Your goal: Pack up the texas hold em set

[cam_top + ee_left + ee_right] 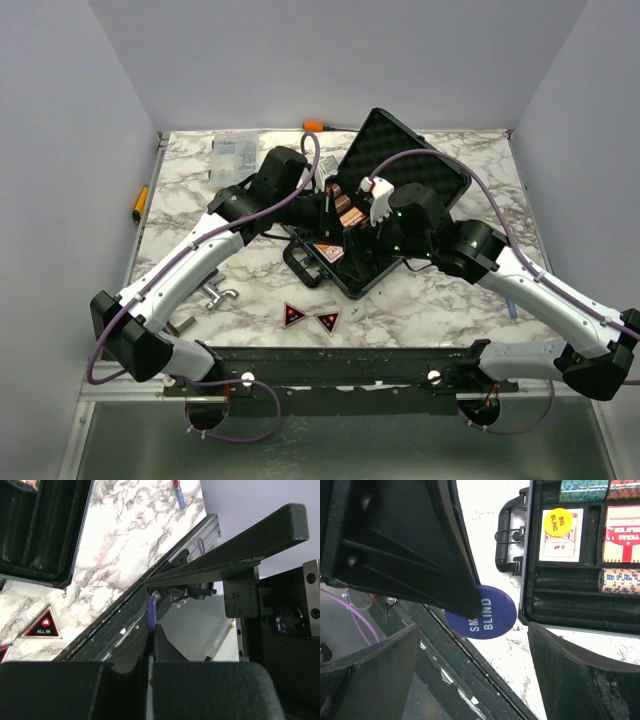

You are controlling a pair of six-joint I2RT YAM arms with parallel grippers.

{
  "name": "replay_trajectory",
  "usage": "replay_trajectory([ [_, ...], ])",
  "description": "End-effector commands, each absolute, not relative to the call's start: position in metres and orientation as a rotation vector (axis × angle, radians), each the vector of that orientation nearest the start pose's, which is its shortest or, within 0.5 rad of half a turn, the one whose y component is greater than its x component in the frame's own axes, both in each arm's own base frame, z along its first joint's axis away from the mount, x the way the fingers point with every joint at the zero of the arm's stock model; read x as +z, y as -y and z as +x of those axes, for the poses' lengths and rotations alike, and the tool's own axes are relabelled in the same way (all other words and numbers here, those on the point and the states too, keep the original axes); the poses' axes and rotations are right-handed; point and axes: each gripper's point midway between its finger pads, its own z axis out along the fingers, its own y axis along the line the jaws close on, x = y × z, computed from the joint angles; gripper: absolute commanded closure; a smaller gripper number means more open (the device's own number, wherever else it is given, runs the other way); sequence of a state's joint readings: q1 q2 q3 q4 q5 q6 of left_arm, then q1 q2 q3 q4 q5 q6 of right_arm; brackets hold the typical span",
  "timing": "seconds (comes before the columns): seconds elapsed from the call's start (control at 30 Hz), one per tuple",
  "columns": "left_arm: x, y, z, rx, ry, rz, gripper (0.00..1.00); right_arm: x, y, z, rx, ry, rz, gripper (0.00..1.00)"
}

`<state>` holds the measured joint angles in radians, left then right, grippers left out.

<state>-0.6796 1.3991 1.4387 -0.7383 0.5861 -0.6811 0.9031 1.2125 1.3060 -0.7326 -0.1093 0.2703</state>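
Blue small-blind button (482,612) clamped in left gripper (152,635), right gripper (472,645) jaws apart; briefcase (405,165) mid-frame, lid open, holds chips (620,580), decks (560,540), big-blind button (560,521); triangles (293,316) lower centre not yet packed.

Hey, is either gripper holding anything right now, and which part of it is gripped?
The left gripper pinches the blue small blind button across its flat faces, near one rim. The right gripper is open, holding nothing.
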Motion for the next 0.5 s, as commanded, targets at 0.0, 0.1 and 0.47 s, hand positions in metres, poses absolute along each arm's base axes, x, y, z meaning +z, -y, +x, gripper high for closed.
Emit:
replay_trajectory([
  [0.0,0.300,0.312,0.221,-1.303,-2.432,0.288,1.00,0.286,-0.273,0.195,0.716,-2.159,-0.619,0.09],
  [0.1,0.293,0.311,0.236,-1.294,-2.429,0.232,1.00,0.301,-0.252,0.207,0.630,-2.139,-0.444,0.08],
  [0.47,0.270,0.323,0.306,-1.225,-2.442,0.010,1.00,0.328,-0.188,0.250,0.306,-2.049,0.068,0.07],
])
